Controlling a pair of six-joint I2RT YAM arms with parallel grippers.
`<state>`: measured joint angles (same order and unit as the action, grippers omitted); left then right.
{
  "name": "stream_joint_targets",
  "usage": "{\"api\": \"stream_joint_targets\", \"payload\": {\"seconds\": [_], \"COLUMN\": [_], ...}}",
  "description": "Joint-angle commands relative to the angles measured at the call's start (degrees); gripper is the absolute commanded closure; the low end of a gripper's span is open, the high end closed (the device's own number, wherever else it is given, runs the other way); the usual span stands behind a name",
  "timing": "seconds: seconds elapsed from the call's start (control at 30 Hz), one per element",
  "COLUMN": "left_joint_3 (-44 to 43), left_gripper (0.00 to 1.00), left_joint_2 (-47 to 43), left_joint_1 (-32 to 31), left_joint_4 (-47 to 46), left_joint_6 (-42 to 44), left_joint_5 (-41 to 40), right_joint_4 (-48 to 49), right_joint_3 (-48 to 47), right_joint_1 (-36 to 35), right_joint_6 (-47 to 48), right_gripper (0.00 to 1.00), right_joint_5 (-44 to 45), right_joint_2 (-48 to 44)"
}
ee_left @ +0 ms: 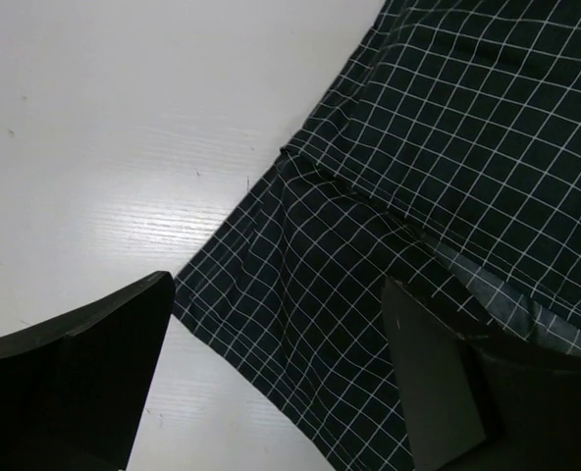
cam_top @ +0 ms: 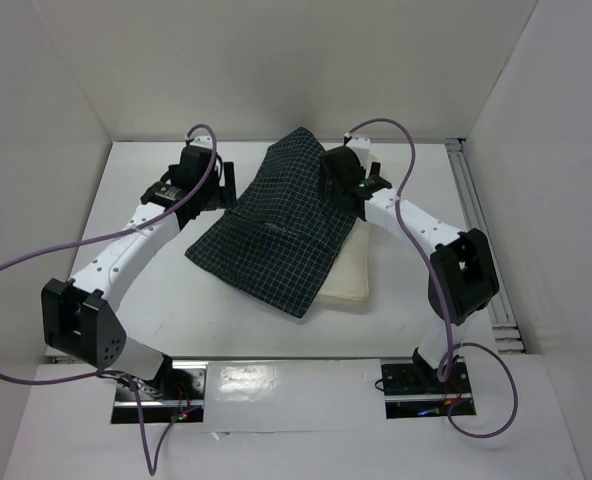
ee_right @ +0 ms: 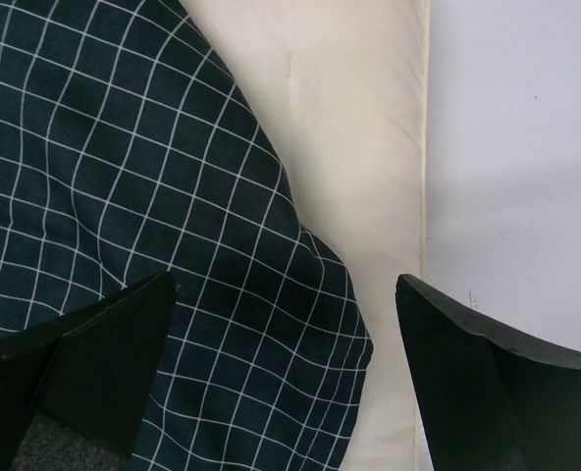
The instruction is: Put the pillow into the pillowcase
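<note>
The dark checked pillowcase lies draped over the cream pillow, which shows along its right side. My left gripper is open beside the pillowcase's left edge; in the left wrist view the cloth's edge lies between its jaws. My right gripper is open over the pillowcase's far right part. In the right wrist view its jaws hover over the pillowcase's edge and the bare pillow.
White table with white walls on three sides. A metal rail runs along the right edge. Purple cables loop from both arms.
</note>
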<state>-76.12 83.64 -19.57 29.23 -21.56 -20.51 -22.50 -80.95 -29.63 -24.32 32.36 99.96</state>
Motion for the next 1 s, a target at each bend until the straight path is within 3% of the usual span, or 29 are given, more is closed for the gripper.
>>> {"api": "stream_joint_targets", "payload": {"seconds": [0.0,0.23,0.43,0.63,0.8,0.97], "left_joint_3": [-2.3,-3.4,-3.4,4.1,11.2,11.8], "left_gripper": [0.00,0.00,0.00,0.00,0.00,0.00], "left_joint_2": [0.6,1.1,1.6,1.6,1.7,4.9], "left_joint_1": [0.4,0.4,1.5,4.6,3.9,1.9], "left_joint_4": [1.6,2.8,3.4,6.1,-1.1,-6.5], "left_joint_6": [-2.7,-2.2,-0.6,-2.0,-5.3,-9.4], "left_joint_5": [3.6,9.8,18.5,25.8,33.9,37.7], "right_joint_4": [-1.3,-2.4,-2.9,-4.4,-4.9,-1.2], "right_joint_3": [-0.5,3.2,12.5,21.1,25.0,32.8], "right_joint_1": [1.0,1.0,1.0,0.3,0.3,0.8], "right_joint_6": [-1.3,-1.3,-0.8,1.1,-1.1,-3.7], "right_gripper": [0.00,0.00,0.00,0.00,0.00,0.00], "right_joint_5": [-0.5,-2.4,-8.4,-10.5,-15.6,-23.1], "right_joint_2": [-1.2,-5.2,-13.2,-22.7,-24.4,-27.8]}}
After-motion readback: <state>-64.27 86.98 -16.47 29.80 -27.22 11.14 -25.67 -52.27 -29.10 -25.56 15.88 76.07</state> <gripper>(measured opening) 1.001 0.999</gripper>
